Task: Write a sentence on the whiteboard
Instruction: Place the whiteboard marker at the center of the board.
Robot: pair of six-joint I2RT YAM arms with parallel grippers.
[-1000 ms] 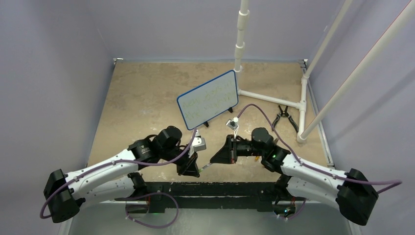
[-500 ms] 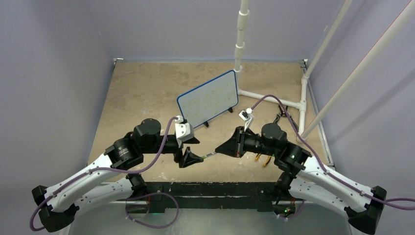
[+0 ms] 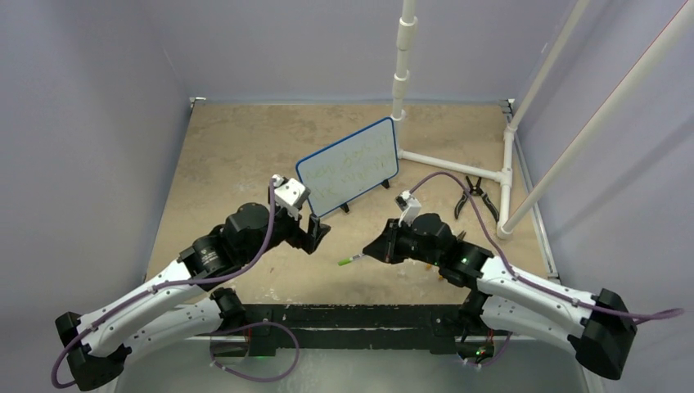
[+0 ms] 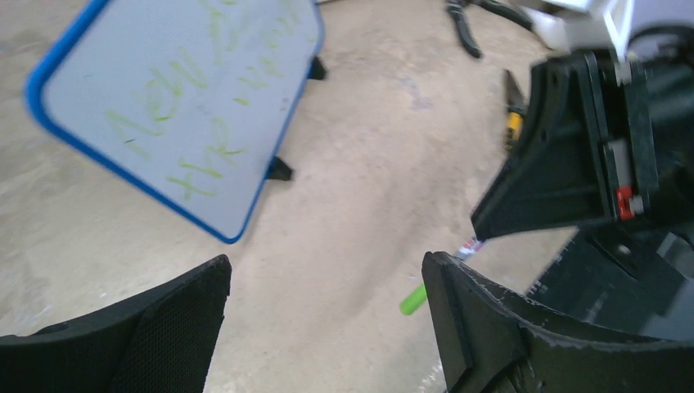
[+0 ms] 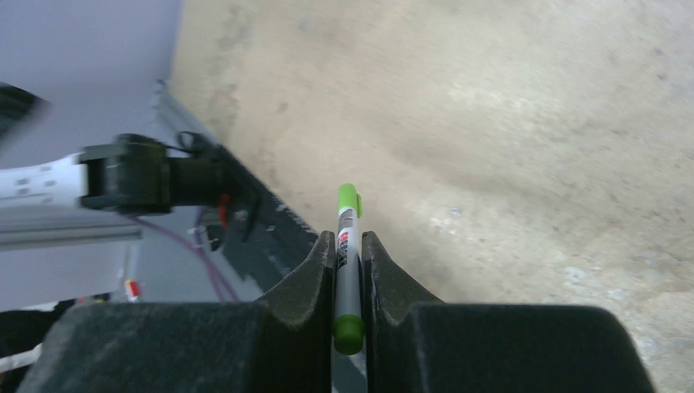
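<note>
The whiteboard [image 3: 348, 166] stands tilted on its black feet mid-table, blue-framed, with the sentence [image 3: 350, 164] in faint green across two rows. In the left wrist view the whiteboard [image 4: 180, 106] and its sentence [image 4: 205, 123] fill the upper left. My left gripper [image 3: 317, 232] hovers just in front of the board's near corner, open and empty [image 4: 327, 311]. My right gripper [image 3: 370, 249] is shut on a green-capped marker [image 3: 349, 261] that points left, low over the table. In the right wrist view the marker [image 5: 348, 246] is pinched between the right gripper [image 5: 349, 244] fingers.
Black pliers [image 3: 476, 196] lie at the right, beside a white PVC pipe frame [image 3: 448, 162] that rises at the back and right. Purple walls close in the table. A black strip [image 3: 344, 315] runs along the near edge between the arm bases.
My left gripper opened, came off the marker's tip end and drew back up-left toward the whiteboard. The right gripper kept the marker and shifted slightly.
</note>
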